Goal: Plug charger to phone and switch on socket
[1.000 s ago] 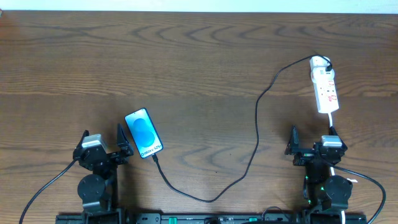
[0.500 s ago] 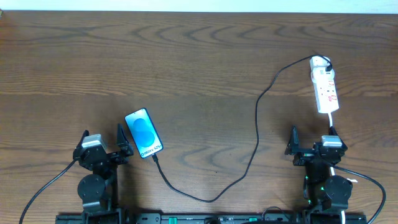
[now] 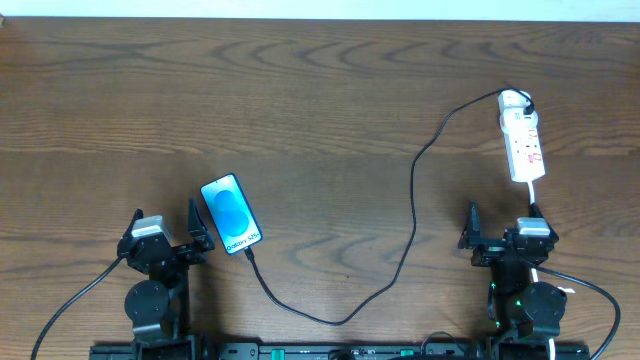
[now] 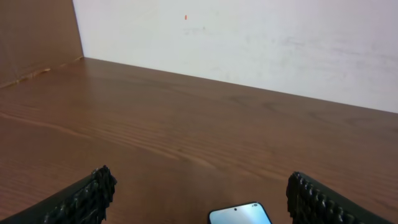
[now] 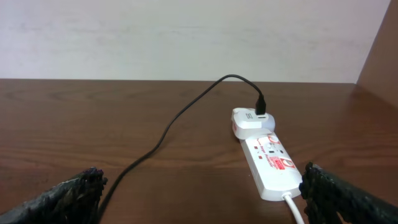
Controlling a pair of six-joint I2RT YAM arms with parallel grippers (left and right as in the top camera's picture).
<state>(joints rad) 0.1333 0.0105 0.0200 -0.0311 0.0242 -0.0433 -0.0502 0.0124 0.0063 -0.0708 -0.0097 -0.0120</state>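
Note:
The phone (image 3: 231,214) lies flat at the front left, blue screen up; its top edge shows in the left wrist view (image 4: 240,214). The charger cable (image 3: 412,200) runs from the white plug head on the socket (image 3: 523,140) down across the table, its tip at the phone's near end (image 3: 250,255); whether it is seated I cannot tell. In the right wrist view the socket (image 5: 268,159) lies ahead right and the cable (image 5: 180,118) curves left. My left gripper (image 3: 163,237) is open, just left of the phone. My right gripper (image 3: 503,228) is open, just short of the socket.
The socket's white lead (image 3: 540,262) runs back past my right arm. A pale wall (image 4: 249,37) stands behind the table, with a brown panel (image 4: 37,31) at the left side.

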